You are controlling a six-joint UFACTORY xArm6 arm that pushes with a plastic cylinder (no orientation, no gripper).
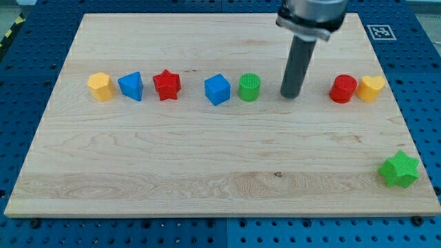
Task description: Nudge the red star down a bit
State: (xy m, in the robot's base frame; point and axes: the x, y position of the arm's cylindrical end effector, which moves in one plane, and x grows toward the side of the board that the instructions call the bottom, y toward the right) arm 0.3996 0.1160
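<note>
The rod is held upright over the tabletop, my tip set just right of the green cylinder, well apart from the red star. No gripper is fitted. The star is placed between the blue triangle and blue cube. A square marker is seen top right.

We see the red star hemmed sideways: blue block just left, blue cube right. Bare counter above and below it. Green cylinder stands between cube and my tip.
</note>
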